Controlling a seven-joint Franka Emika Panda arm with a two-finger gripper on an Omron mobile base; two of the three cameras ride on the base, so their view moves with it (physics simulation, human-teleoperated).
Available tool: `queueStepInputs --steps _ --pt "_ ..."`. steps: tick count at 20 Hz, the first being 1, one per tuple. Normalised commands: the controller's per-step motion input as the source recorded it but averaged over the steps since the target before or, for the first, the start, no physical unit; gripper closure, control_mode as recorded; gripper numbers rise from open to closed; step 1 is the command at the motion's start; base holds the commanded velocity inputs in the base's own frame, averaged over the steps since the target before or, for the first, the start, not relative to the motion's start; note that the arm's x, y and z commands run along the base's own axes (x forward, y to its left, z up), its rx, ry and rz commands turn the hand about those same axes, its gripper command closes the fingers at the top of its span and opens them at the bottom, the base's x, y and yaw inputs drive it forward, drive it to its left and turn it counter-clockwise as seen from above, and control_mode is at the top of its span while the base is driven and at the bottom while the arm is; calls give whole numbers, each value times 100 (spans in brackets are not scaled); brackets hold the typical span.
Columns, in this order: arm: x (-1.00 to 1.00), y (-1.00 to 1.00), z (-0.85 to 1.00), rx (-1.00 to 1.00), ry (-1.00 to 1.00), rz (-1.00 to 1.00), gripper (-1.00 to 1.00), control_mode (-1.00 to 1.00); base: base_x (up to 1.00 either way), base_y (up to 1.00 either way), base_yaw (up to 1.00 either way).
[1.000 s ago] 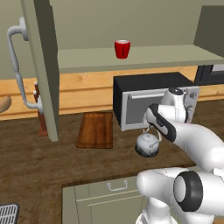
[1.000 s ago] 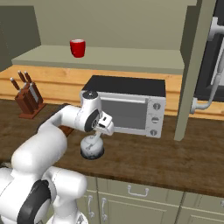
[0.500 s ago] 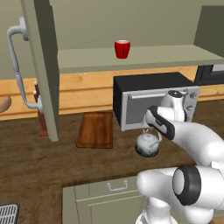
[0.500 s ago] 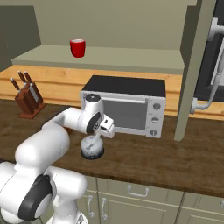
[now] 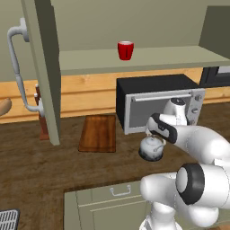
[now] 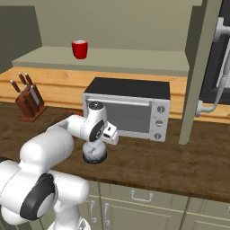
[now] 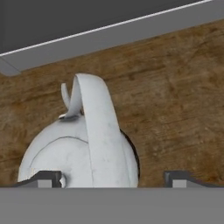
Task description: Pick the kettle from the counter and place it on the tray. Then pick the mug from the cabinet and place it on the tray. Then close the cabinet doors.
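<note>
Gripper [image 7: 113, 178] sits low over the kettle [image 7: 78, 148], fingers [image 7: 46, 178] spread wide on either side of the arched handle, grasping nothing yet. Kettle stands upright on the counter [image 5: 54, 170], just in front of the microwave [image 5: 157, 101]. To do this step well: centre the handle between the fingers, drop slightly, then clamp on the handle and lift straight up, clear of the microwave front. Tray [image 5: 99, 133] lies to the left, bare. Mug [image 5: 126, 50] waits on the cabinet [image 5: 134, 60] shelf, doors open.
</note>
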Motion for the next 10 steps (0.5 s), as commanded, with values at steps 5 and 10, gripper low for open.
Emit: queueStepInputs --steps 5,10 --pt "0 0 -2 0 0 0 100 -100 0 0 0" --pt "-7 5 1 0 -1 0 100 -100 0 0 0"
